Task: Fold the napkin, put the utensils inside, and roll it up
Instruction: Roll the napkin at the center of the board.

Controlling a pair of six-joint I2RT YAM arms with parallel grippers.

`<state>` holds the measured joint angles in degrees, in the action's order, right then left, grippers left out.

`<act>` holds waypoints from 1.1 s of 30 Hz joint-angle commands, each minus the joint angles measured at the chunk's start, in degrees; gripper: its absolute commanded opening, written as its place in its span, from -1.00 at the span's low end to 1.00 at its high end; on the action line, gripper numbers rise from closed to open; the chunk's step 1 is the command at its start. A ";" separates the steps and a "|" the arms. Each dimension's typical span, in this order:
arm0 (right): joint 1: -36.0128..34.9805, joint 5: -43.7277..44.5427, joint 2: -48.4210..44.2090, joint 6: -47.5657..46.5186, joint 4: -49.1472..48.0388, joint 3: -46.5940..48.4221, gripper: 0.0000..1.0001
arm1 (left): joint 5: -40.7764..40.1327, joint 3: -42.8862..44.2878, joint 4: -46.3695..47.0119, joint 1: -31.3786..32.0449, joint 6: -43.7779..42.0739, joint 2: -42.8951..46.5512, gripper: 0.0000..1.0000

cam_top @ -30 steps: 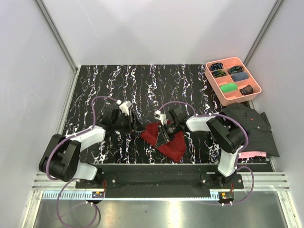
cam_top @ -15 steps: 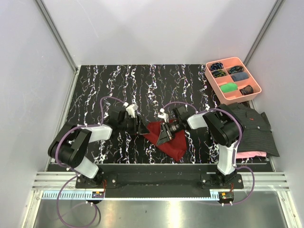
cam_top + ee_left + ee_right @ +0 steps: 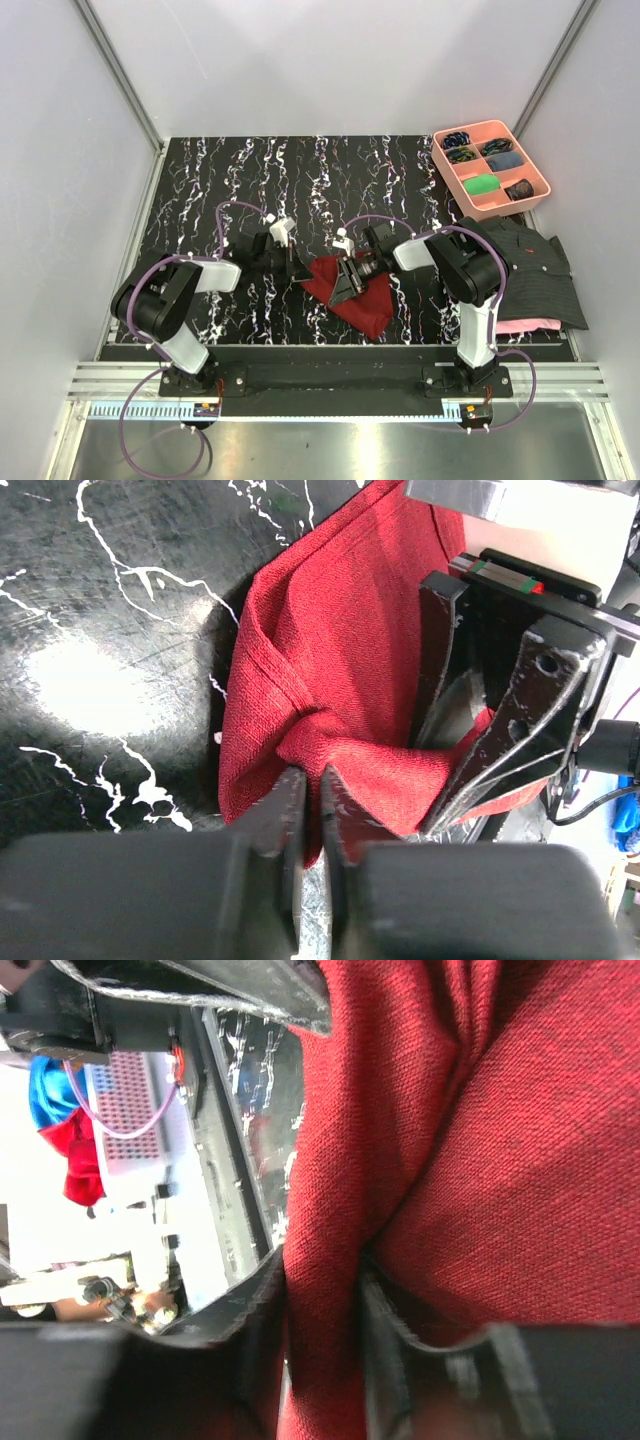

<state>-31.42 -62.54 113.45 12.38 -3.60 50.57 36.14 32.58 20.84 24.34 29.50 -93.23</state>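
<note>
Crumpled into a rough wedge at lower centre of the top view, on the black marbled table [image 3: 300,180] between the two arms: the maroon napkin [image 3: 355,298]. Long axis on a diagonal, from a broad raised end at upper left down to a narrower tip pointing lower right. Low at the wedge's upper-left edge, reaching in from the left, the left gripper [image 3: 298,270]. In the left wrist view, left gripper [image 3: 312,790] closed to a slit, pinching a small gathered fold of napkin [image 3: 320,630] at bottom centre, with creases fanning up and to the left of the pinch. Over the broad end, reaching in from the right and just beside its partner, the right gripper [image 3: 343,283]; from the left wrist, black fingers [image 3: 535,700] pressed into the cloth at right of frame. In the right wrist view, right gripper [image 3: 325,1275] clamped on a raised ridge of napkin [image 3: 450,1110], fabric filling the right half of the frame. Well apart at upper right of the top view, a pink tray [image 3: 478,126]. At the right edge, a striped shirt [image 3: 525,265] over a pink cloth [image 3: 530,325].
</note>
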 commanded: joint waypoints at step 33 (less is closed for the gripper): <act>-34.41 77.66 -17.39 -8.87 18.98 5.51 0.42 | -1.60 10.05 -22.69 -0.43 0.48 -2.13 -1.00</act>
<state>-65.17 10.41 94.80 4.19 16.36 56.60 34.74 41.45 0.82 24.23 30.33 -94.74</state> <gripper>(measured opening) 0.718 0.022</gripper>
